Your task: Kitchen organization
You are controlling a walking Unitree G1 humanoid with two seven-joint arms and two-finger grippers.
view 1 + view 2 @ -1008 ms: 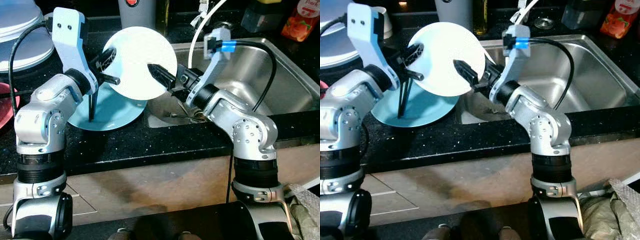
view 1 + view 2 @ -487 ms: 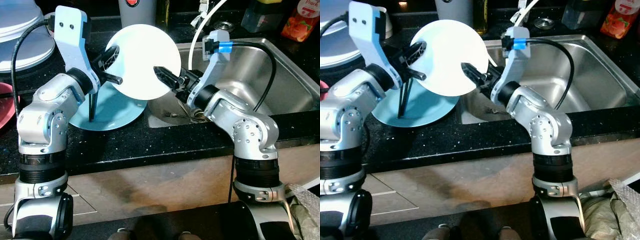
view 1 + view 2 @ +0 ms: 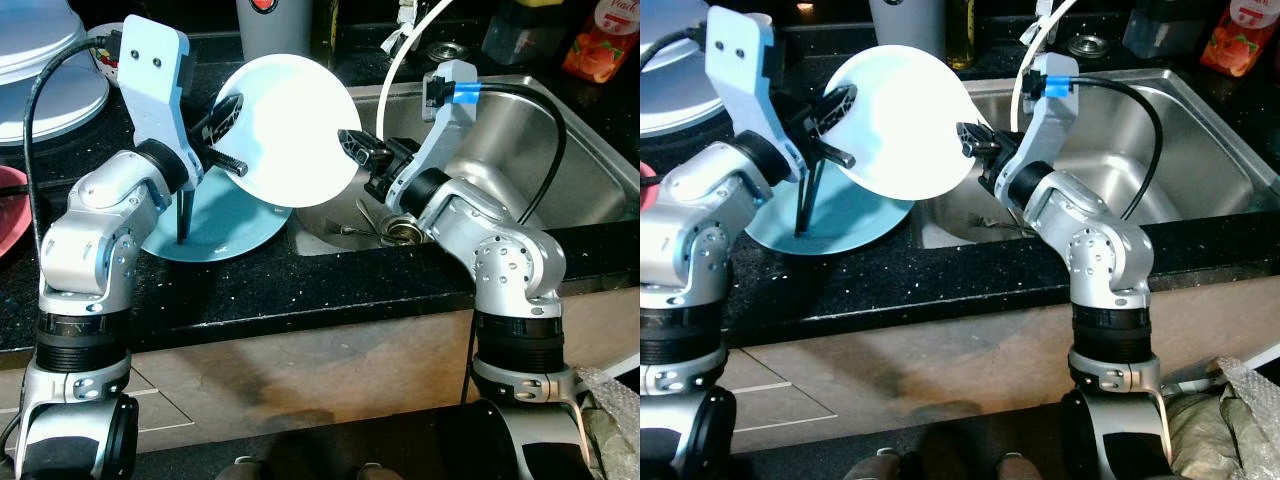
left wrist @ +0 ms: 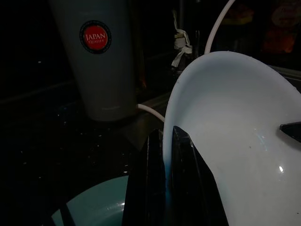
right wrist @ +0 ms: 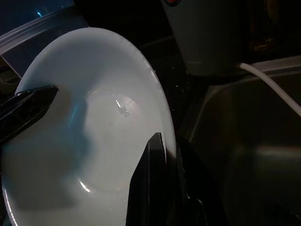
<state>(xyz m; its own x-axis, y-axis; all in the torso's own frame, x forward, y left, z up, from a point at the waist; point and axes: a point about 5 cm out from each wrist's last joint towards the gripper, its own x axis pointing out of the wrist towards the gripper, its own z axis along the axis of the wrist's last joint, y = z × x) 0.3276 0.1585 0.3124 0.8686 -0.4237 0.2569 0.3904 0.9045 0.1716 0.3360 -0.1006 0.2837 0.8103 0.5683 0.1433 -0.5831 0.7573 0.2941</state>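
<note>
A white plate (image 3: 285, 125) hangs tilted on edge above the black counter, just left of the sink. My left gripper (image 3: 232, 120) is shut on its left rim; in the left wrist view the two black fingers (image 4: 181, 188) pinch the rim of the plate (image 4: 240, 127). My right gripper (image 3: 352, 148) is shut on the opposite rim, and its fingers (image 5: 150, 188) straddle the edge of the plate (image 5: 94, 127). Under the white plate a light teal plate (image 3: 225, 225) lies flat on the counter.
The steel sink (image 3: 570, 170) on the right holds cutlery (image 3: 385, 228) near the drain. A grey tumbler with a red sticker (image 4: 101, 61) and a white hose (image 3: 398, 70) stand behind. White dishes (image 3: 40, 60) and a red plate (image 3: 10, 215) sit at the left, an orange bottle (image 3: 600, 40) at the back right.
My right gripper has drawn back across the white plate's face to its right rim. The plate and my left gripper have shifted slightly right.
</note>
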